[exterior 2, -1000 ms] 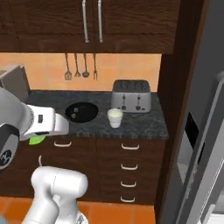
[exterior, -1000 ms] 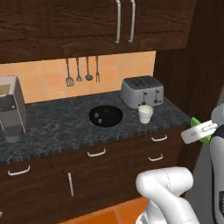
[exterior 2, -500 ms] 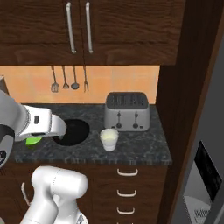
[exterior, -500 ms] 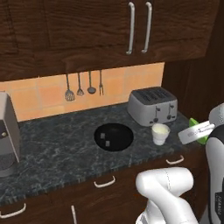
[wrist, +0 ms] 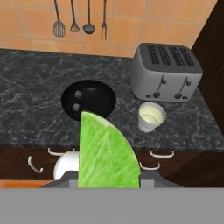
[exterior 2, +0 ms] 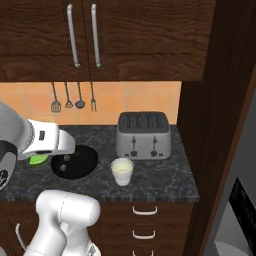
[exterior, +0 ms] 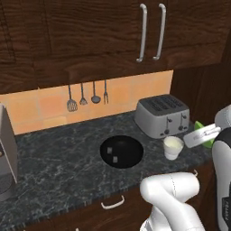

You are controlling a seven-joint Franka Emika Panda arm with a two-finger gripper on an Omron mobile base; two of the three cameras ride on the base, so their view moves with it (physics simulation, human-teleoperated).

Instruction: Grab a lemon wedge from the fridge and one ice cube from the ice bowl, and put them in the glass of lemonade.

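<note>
My gripper [exterior: 202, 135] is shut on the lemon wedge [exterior: 208, 141], a green-yellow slice held in the air off the counter's right front. From the hand view the lemon wedge [wrist: 107, 155] looms large at the bottom and covers the fingertips. The glass of lemonade [wrist: 151, 116] stands upright on the dark counter just in front of the toaster. Left of it sits the black ice bowl [wrist: 89, 99] with a couple of ice cubes [wrist: 78, 94] inside. In the right base view the lemon wedge [exterior 2: 37, 160] peeks out under the hand, left of the ice bowl [exterior 2: 75, 161] and the glass [exterior 2: 122, 171]. A strip of the fridge [exterior 2: 227, 225] shows at the lower right.
A silver toaster [exterior: 162, 115] stands at the counter's back right. Utensils [exterior: 85, 94] hang on the orange tile wall. A coffee machine [exterior: 6, 158] stands at the far left. Dark wood cabinets hang above, drawers [exterior 2: 145, 210] sit below, and a tall wood panel [exterior 2: 210, 125] bounds the counter on the right.
Both base views have shifted and closed in on the counter, so the base has driven nearer. The wedge stays in the shut gripper, held the same way.
</note>
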